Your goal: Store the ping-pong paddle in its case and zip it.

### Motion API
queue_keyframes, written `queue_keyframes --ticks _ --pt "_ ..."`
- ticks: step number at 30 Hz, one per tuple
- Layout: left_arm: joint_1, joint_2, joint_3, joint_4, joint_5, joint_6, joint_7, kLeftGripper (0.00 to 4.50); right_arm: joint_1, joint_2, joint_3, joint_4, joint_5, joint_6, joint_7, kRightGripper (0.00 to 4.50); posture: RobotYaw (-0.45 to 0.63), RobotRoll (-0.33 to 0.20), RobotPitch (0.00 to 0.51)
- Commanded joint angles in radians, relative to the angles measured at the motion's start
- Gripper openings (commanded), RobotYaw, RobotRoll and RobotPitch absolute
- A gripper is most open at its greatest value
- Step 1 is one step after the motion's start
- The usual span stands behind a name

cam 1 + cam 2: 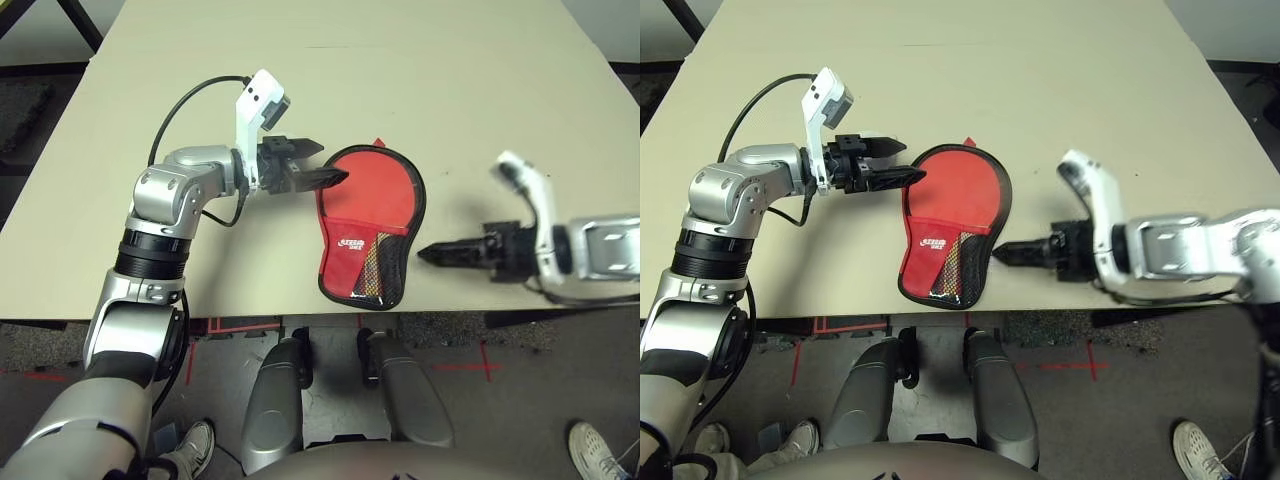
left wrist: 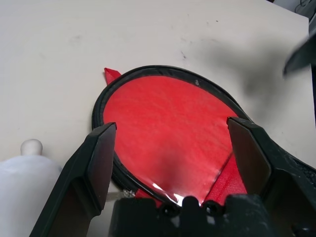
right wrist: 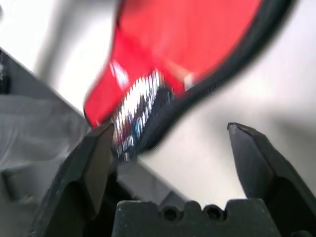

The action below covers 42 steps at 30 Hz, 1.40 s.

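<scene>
Case [image 1: 368, 222] lies flat, red (black-rimmed), logo on mesh pocket.

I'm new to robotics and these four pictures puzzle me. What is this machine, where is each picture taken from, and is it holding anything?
It is a humanoid robot with two silver arms, standing at a beige table. Two pictures come from cameras in its head, looking down. The other two come from a camera on each wrist, looking out between that arm's two black fingers. On the table lies a red case shaped like a ping-pong paddle, with a black zipper rim. The left gripper hovers open at the case's round end. The right gripper, seen open in its wrist picture, sits beside the narrow end. Neither holds anything.
</scene>
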Motion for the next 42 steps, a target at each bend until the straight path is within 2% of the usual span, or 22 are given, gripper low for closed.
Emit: queue_keyframes --ticks 1,6,11,14,20,29,36,42 --pt "-0.036 0.014 0.004 0.049 0.02 -0.03 -0.015 4.5 -0.085 0.109 0.093 -0.06 -0.224 0.023 0.006 4.46 -0.03 0.0 0.242" --pt "-0.101 0.045 0.015 0.137 0.038 -0.072 -0.037 4.5 -0.127 0.318 0.194 -0.1 -0.504 0.033 0.035 4.46 -0.03 0.0 0.24" --pt "-0.132 0.1 0.019 0.202 0.072 -0.129 -0.065 4.5 -0.165 0.468 0.239 -0.084 -0.698 0.043 0.086 4.46 -0.02 0.0 0.245" --pt "-0.138 0.132 0.018 0.236 0.098 -0.166 -0.079 4.5 -0.184 0.518 0.273 -0.077 -0.819 0.045 0.146 4.46 -0.01 0.0 0.245" --pt "-0.099 0.178 -0.012 0.273 0.165 -0.239 -0.111 4.5 -0.193 0.524 0.359 -0.081 -1.031 0.036 0.304 4.46 0.0 0.0 0.248" --pt "-0.05 0.163 -0.038 0.337 0.262 -0.355 -0.096 4.5 -0.163 0.549 0.367 -0.1 -1.187 0.057 0.441 4.46 0.01 0.0 0.253" --pt "-0.07 0.107 -0.096 0.486 0.382 -0.514 -0.052 4.5 -0.162 0.586 0.349 -0.092 -1.271 0.064 0.493 4.46 0.0 0.0 0.252" --pt "-0.105 0.051 -0.113 0.599 0.434 -0.607 -0.049 4.5 -0.153 0.6 0.341 -0.092 -1.324 0.072 0.524 4.46 -0.01 0.0 0.25"
